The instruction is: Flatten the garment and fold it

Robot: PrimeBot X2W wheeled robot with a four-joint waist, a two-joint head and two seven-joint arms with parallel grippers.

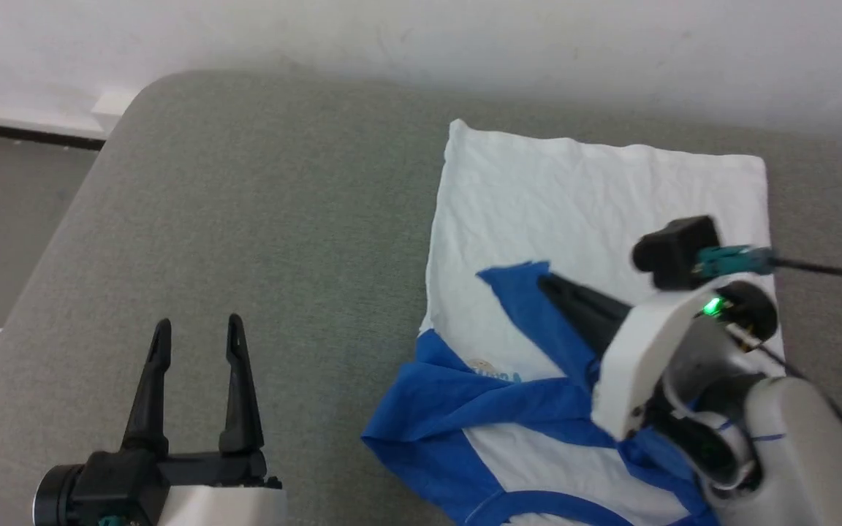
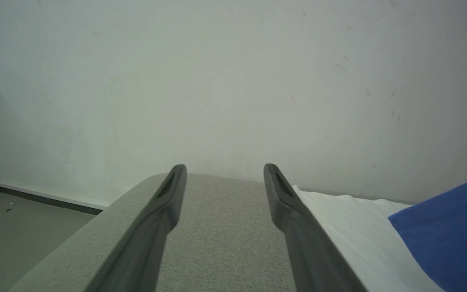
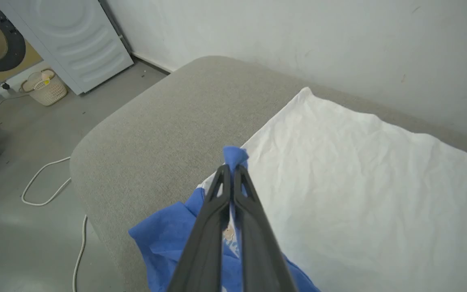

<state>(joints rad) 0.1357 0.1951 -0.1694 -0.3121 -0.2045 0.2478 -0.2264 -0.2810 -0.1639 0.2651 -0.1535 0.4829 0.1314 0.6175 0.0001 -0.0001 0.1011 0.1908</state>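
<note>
- The T-shirt (image 1: 582,197) lay on the right part of a grey fabric-covered table (image 1: 260,204). Its white body was spread, creased, toward the table's far edge by the wall (image 1: 421,36).
- Its blue shoulders and neckband (image 1: 545,500) were bunched toward the table's near edge.
- The right end effector (image 1: 549,283) was above the table's right part, over the shirt. Its two dark fingers were pressed together, pinching a blue sleeve (image 1: 520,285).
- In the right wrist view, a small tip of that sleeve (image 3: 234,156) poked out past the closed end effector (image 3: 229,168), with the white cloth (image 3: 359,170) behind it.
- A small picture (image 1: 478,365) with blue lettering showed on the chest, beside the sleeve, toward the table's near edge.
- The left end effector (image 1: 199,325) was above the table's near left part, well apart from the shirt. Its fingers were spread wide with nothing between them.
- In the left wrist view, those spread fingers (image 2: 224,168) pointed across the table (image 2: 217,227) toward the wall.
- Beyond the table's left corner (image 3: 156,121), a white washing machine (image 3: 71,36) and a pale basket (image 3: 45,87) stood on the floor (image 3: 22,227), and a white cable (image 3: 43,182) trailed there.
</note>
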